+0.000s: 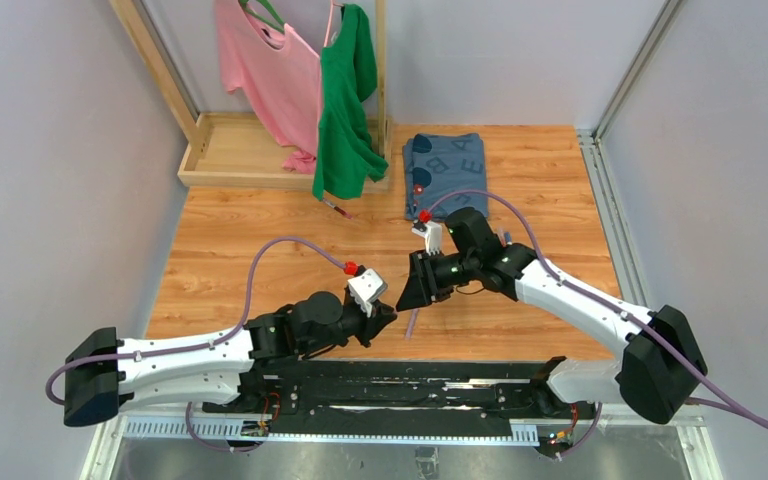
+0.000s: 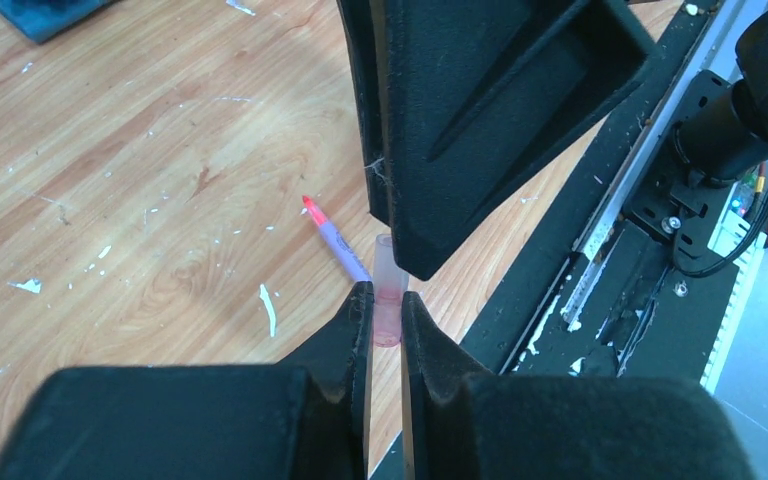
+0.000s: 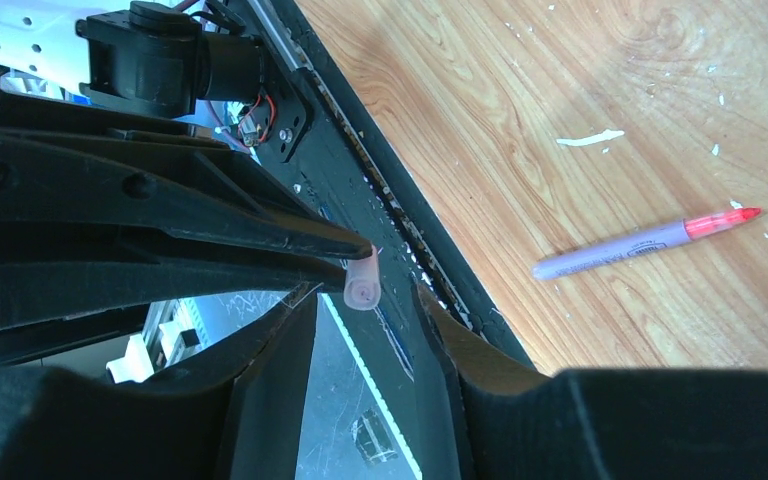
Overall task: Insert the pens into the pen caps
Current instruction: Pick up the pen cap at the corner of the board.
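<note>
At the front edge of the worktop [image 1: 260,230], the left fingers [image 2: 345,335] are clamped on a translucent pinkish pen cap [image 2: 387,262], holding it clear of the wood. Facing them, the right fingers [image 3: 280,370] stand apart and empty, their tips close beside the cap. A purple pen [image 3: 620,252] with a bare red tip lies flat on the wood nearby.

My left arm [image 1: 185,362] and right arm [image 1: 575,298] are white shells between black joints, ending in black housings, and a purple cable [image 1: 290,240] loops along each. My left gripper [image 2: 385,300] and right gripper [image 3: 365,295] are matte black wedges with grainy skin. Each wrist carries a white camera block [image 1: 365,289] topped by a red knob [image 1: 350,268].
</note>
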Motion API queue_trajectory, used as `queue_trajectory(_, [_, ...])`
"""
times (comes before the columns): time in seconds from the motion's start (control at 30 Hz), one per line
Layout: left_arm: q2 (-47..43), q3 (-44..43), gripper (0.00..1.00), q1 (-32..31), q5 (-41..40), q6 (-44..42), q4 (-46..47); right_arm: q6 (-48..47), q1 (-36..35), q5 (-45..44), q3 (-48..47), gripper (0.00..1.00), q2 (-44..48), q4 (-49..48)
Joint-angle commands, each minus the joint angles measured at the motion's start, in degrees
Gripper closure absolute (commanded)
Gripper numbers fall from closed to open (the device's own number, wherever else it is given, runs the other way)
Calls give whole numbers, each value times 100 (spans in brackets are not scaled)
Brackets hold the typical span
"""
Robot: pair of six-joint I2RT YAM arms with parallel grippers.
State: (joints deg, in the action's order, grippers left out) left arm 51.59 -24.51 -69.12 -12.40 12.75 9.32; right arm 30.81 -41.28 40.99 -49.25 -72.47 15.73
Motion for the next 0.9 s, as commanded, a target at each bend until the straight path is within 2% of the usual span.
queue_trajectory(0.0, [9,-190,100,-113,-165,-107,309,20,-78,106,-92,61,-66,-80])
queue_trajectory(0.2, [35,-221,100,-198,-224,-132,340,111,-104,147,-15,69,-164,-254])
queue_trajectory(0.6, [-17,-74,100,-207,-462,67,584,110,-207,247,50,71,-235,-297])
queue_trajectory(0.67, [-31,-67,100,-208,-496,95,604,124,-207,235,63,76,-241,-313])
queue_trajectory(0.8, [-46,-20,100,-207,-643,139,631,106,-219,128,51,96,-207,-305])
queue_trajectory(0.83, [-38,-21,99,-211,-706,156,632,85,-210,38,47,99,-174,-278])
queue_trajectory(0.87, [-17,-21,94,-208,-756,190,624,51,-203,-85,39,99,-127,-231])
